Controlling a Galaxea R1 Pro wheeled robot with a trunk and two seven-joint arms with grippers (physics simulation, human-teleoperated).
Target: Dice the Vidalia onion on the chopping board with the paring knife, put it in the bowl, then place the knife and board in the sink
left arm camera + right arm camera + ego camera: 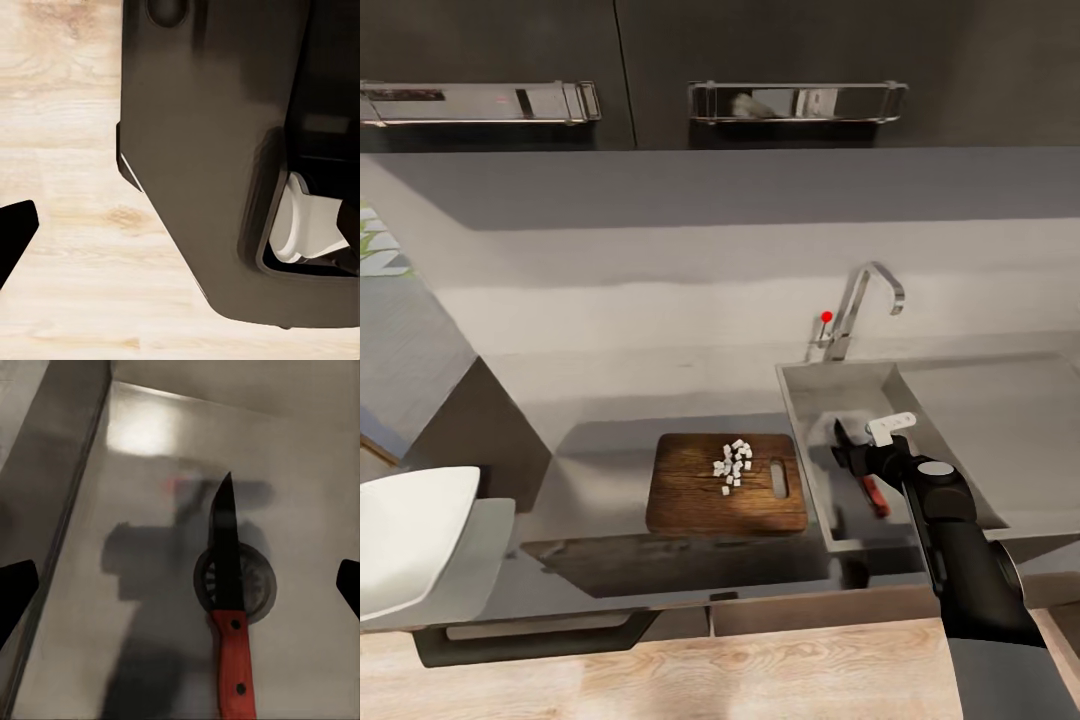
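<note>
I have the right gripper down inside the sink, and through the right wrist camera I see the paring knife lying flat on the basin floor, its dark blade across the round drain and its orange-red handle toward the camera. The two fingertips sit far out at either edge of that view, so the claw is spread wide and holds nothing; the knife looks released. In the head view only a sliver of red handle peeks out beside my forearm, so I cannot be sure the knife lies fully clear of the fingers. The chopping board rests on the countertop just left of the sink, with the diced onion in a small heap on it, near the slot handle. The bowl is well off to the left, and I see no onion in it. The left gripper's own state I cannot tell; its camera looks at the wooden floor and the robot's dark body. To finish this step cleanly I would lift the right arm straight up, keeping the fingers wide so they do not drag the handle, and clear the sink's near wall before swinging left toward the board.
</note>
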